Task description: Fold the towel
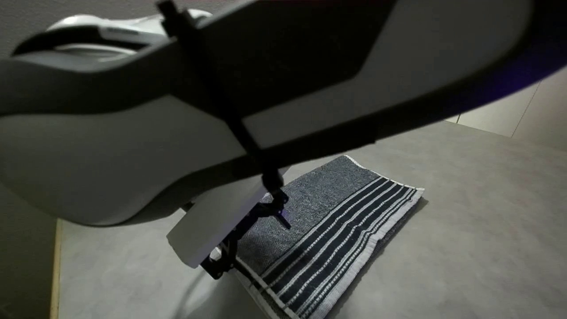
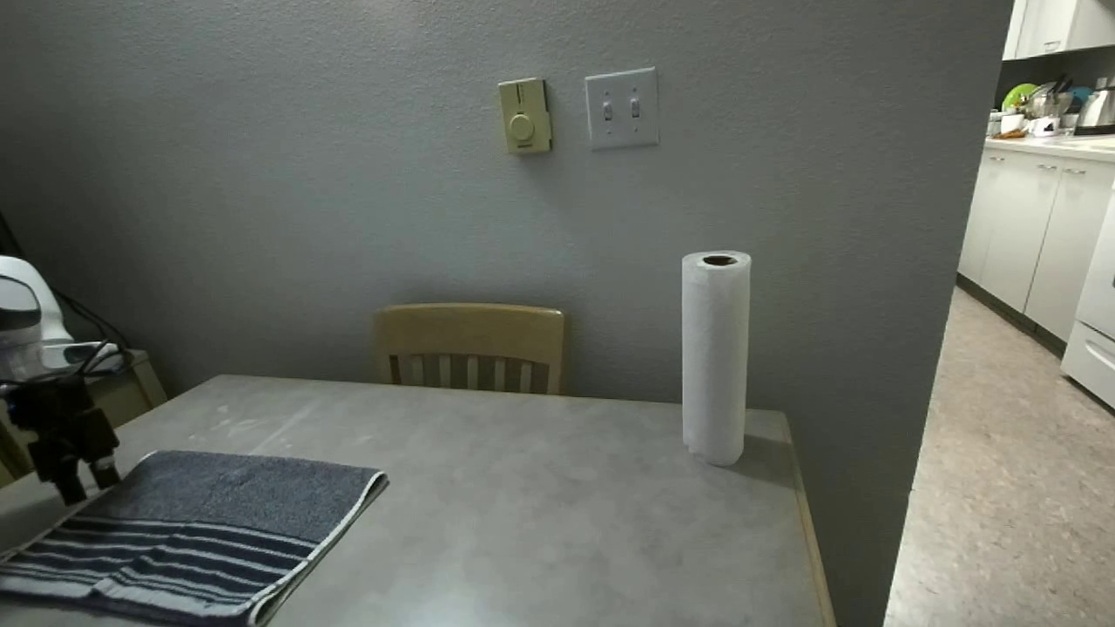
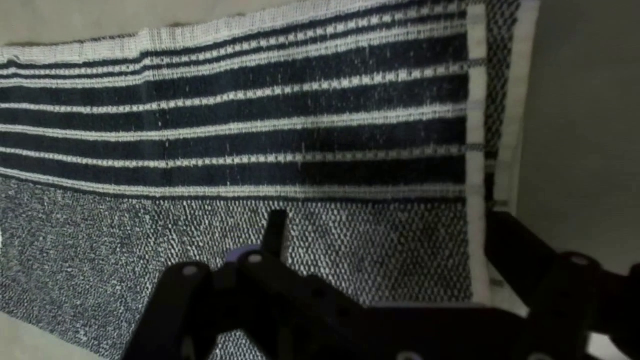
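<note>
The towel (image 1: 319,221) lies flat on the table, grey-blue with navy and white stripes along one end. It also shows in an exterior view (image 2: 235,492), where stacked layers show at its near right edge, and in the wrist view (image 3: 230,145), where a second hem peeks out at the right side. My gripper (image 3: 388,217) is open with nothing between its fingers. In the wrist view one finger is over the grey part and the other is just past the hemmed side edge. The gripper (image 2: 91,489) is at the towel's left edge in an exterior view; contact is unclear.
The grey table (image 2: 540,505) carries a paper towel roll (image 2: 716,366) standing upright near its far right corner. A wooden chair (image 2: 470,344) stands behind the table by the wall. The robot arm (image 1: 110,168) hides part of the towel in an exterior view.
</note>
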Controlling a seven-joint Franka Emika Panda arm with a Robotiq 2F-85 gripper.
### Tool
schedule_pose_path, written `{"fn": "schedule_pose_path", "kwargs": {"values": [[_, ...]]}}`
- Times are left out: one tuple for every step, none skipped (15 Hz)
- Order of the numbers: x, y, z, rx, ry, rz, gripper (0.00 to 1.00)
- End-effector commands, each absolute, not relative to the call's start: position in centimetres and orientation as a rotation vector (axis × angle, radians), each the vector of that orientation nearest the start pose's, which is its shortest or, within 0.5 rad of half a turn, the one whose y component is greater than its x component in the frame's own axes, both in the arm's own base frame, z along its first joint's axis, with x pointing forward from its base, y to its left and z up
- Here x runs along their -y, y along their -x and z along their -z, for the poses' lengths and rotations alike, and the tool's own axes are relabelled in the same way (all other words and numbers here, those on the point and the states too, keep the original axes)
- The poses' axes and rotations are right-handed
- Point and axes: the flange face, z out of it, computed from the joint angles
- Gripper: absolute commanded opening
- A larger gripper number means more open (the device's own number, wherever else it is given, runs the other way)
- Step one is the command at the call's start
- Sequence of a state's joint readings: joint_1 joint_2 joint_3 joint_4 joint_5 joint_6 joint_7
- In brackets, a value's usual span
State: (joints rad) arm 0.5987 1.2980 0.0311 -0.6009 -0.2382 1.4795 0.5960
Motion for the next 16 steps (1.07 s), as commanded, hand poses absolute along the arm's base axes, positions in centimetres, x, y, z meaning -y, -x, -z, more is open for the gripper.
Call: {"fn": "schedule_pose_path", "kwargs": {"values": [[-41.1,-64.7,-16.1,-0.009,3.481,-0.268,1.0],[-41.2,-65.0,-15.8,-0.048,3.458,-0.237,1.0],[-41.3,-65.2,-15.5,-0.091,3.439,-0.204,1.0],[-41.4,-65.4,-15.2,-0.118,3.427,-0.175,1.0],[-41.5,-65.6,-14.9,-0.141,3.418,-0.151,1.0],[-41.5,-65.7,-14.6,-0.168,3.41,-0.13,1.0],[-41.6,-65.8,-14.3,-0.187,3.403,-0.115,1.0],[-41.7,-65.7,-14.1,-0.204,3.4,-0.103,1.0],[-41.7,-65.7,-14.0,-0.218,3.405,-0.098,1.0],[-41.7,-65.6,-14.0,-0.232,3.41,-0.097,1.0],[-41.7,-65.6,-14.2,-0.242,3.416,-0.098,1.0],[-41.7,-65.5,-14.3,-0.257,3.422,-0.102,1.0],[-41.7,-65.4,-14.4,-0.266,3.43,-0.106,1.0],[-41.6,-65.3,-14.4,-0.275,3.437,-0.111,0.97],[-41.6,-65.2,-14.6,-0.29,3.446,-0.12,0.93],[-41.5,-65.1,-14.6,-0.302,3.453,-0.127,0.94]]}}
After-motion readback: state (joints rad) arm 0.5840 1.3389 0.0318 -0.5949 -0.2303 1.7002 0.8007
